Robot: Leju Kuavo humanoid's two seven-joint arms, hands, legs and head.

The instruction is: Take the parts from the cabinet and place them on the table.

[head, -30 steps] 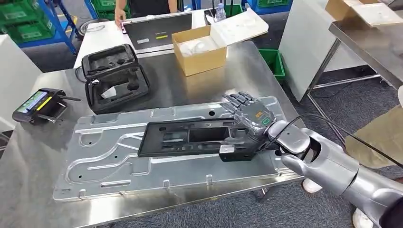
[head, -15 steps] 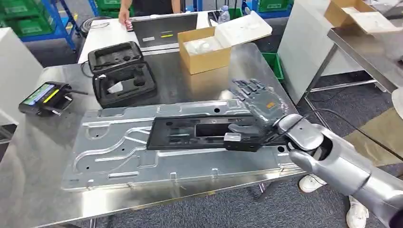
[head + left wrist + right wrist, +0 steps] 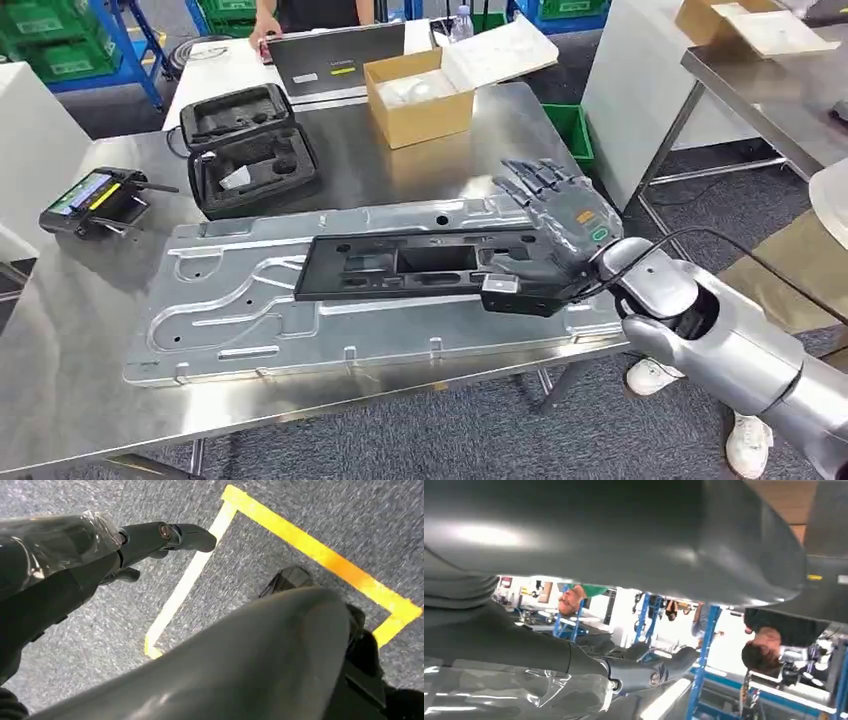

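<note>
Head view: black frame part (image 3: 420, 268) lies flat on the large stamped metal plate (image 3: 250, 320), which rests on the steel table (image 3: 60, 400) and reaches to the table's right edge. The part's long axis runs roughly parallel to the table's near edge. Right hand (image 3: 555, 235) is at the part's right end, thumb side under or against that end, fingers (image 3: 535, 180) stretched out above it; judged to be open, not gripping the part, though the contact itself is partly hidden. The part extends leftward from the hand, toward the table's middle. Toward the far edge: open black case (image 3: 245, 150), cardboard box (image 3: 420, 95), a handheld controller (image 3: 90, 200) near the left edge.

Left wrist view: left hand (image 3: 100, 555) hangs over grey floor with yellow tape (image 3: 320, 555), holding nothing, one dark finger extended; well away from the part, so the right hand is the nearer.

Right wrist view: a broad grey surface close above the right hand's fingers; people stand in the background.

Judgement: the right hand is open, with the part lying flat on the plate.
</note>
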